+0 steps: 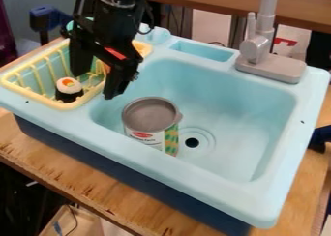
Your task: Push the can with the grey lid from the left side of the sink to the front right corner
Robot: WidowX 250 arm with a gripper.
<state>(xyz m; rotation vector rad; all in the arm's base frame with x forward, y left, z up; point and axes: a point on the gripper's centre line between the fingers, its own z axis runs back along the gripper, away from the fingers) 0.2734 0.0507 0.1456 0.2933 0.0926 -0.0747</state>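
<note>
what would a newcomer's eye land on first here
Probably the black claw, hanging open over the yellow rack, where a toy sushi piece sits. Next, the large can in the pale blue sink basin, beside the dark drain hole. The grey faucet rises at the basin's far side.

gripper over yellow rack, fingers apart | toy sushi in rack | can in blue sink

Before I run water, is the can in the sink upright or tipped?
Upright: the can shows its round grey end on top, its label below.
</note>
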